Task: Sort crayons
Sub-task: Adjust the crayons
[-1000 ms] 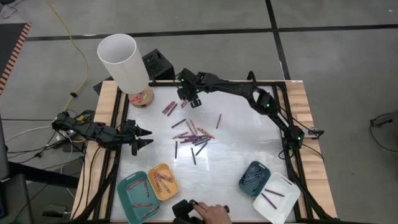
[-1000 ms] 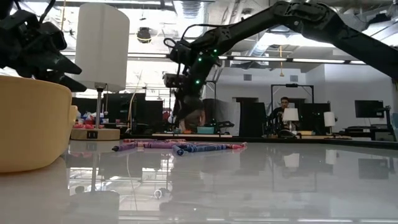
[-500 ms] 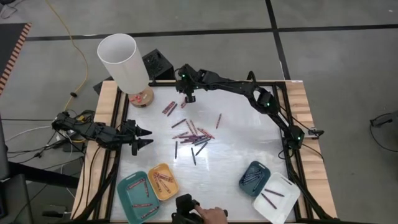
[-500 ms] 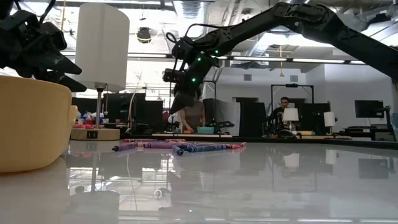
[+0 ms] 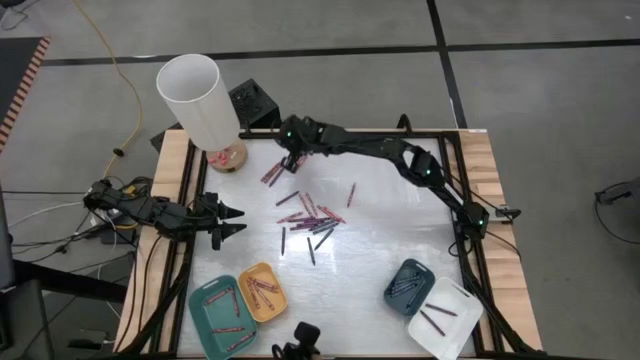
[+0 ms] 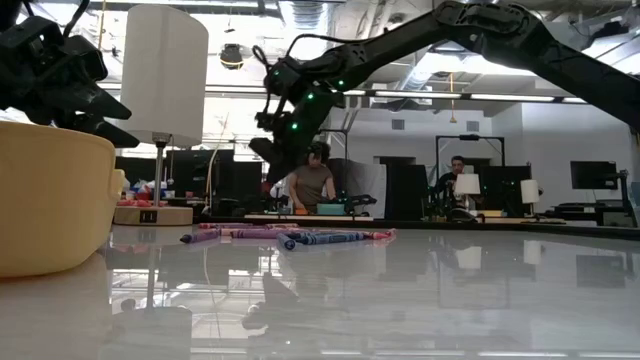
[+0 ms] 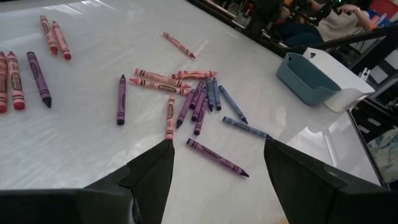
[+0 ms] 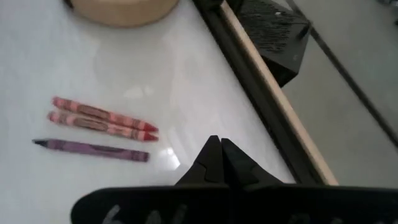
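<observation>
The right end effector hangs above the far part of the desk, near the lamp. Its two fingers are pressed together with nothing between them. Just beside it on the white top lie three crayons: two red crayons side by side and touching, and a purple crayon alongside them, a little apart. From the low camera this end effector is clear of the surface, its arm reaching in from the right side.

The left end effector waits at the left edge of the desk, fingers spread wide and holding nothing. It points toward the main pile of crayons in the middle of the desk, a loose heap of red, pink, purple and blue sticks, some crossing one another. A single purple one lies just off the pile on the near side, and a pink one lies apart toward the right.

At the near left corner stand a teal tray and a yellow tray, touching, each with crayons in it. At the near right corner a dark-blue tray and a white tray stand together, also holding a few sticks.

In the room beyond, two people sit at workstations.
</observation>
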Action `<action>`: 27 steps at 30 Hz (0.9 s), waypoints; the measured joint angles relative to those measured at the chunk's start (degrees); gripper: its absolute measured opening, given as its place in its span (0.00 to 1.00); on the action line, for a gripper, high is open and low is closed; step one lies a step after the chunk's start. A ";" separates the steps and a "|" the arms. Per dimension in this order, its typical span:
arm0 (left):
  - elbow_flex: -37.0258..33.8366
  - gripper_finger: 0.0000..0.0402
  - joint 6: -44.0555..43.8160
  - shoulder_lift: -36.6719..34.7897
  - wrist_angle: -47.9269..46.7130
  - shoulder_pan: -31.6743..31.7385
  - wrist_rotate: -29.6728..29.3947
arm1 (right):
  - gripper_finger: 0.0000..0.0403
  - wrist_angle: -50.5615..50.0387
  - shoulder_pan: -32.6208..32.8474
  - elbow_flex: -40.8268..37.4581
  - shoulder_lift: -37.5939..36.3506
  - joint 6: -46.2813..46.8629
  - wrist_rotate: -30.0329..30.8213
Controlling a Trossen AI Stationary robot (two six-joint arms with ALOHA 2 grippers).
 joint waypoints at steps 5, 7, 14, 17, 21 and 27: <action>0.00 0.60 0.00 0.02 -0.02 0.00 0.07 | 0.00 -0.27 0.93 0.10 1.12 5.52 2.01; 0.00 0.60 0.00 0.00 0.00 0.00 0.07 | 0.00 -0.26 1.18 0.06 1.97 7.05 2.80; 0.00 0.60 0.00 0.00 -0.01 0.00 0.06 | 0.00 -3.25 1.48 0.10 1.90 13.24 2.93; 0.00 0.60 0.00 0.00 -0.01 0.01 0.04 | 0.00 -3.84 1.46 0.08 1.92 15.25 2.96; 0.00 0.60 0.00 0.00 -0.02 0.02 0.04 | 0.00 -4.73 1.46 0.09 1.92 15.33 3.91; 0.00 0.60 -0.01 0.01 0.00 0.00 0.04 | 0.00 -4.79 1.30 0.08 1.92 15.31 4.68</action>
